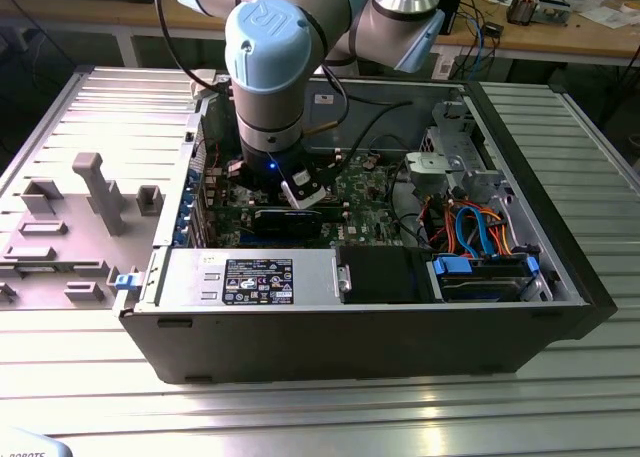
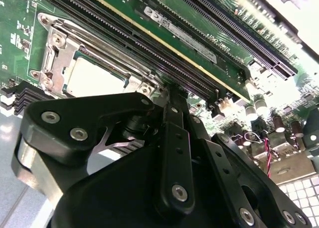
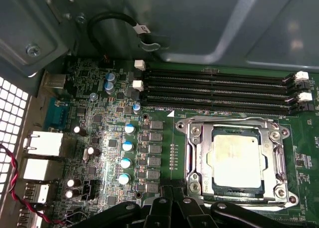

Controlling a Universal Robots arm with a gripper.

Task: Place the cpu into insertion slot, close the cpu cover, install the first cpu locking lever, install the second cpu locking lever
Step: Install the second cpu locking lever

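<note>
Already the cpu [image 3: 234,160] sits in the insertion slot [image 3: 235,200] on the green motherboard [image 3: 164,138], its dull silver top showing through the cut-out of the cpu cover [image 3: 193,158], which lies flat around it in both wrist views; so placing and covering look done, and the work in hand is, by my judgement, the locking levers; a thin bright lever [image 3: 230,119] runs along the socket's edge nearest the memory slots [image 3: 219,91], though whether it is latched under its hook I cannot tell. In the second wrist view the gripper [image 2: 172,96] hangs low over the board with its fingers drawn together into a narrow tip and nothing between them; that tip stands just beside the socket frame, near its corner, between the cover and the long memory slots, and contact with any lever is not clear. In the exterior view the arm [image 1: 275,67] reaches down into the open computer case [image 1: 560,247], wrist over the board's middle; a move on a lever would call for a closed tip pressing the wire sideways and down under its catch, with care, since the chip's metal lid and the slots lie close.
</note>
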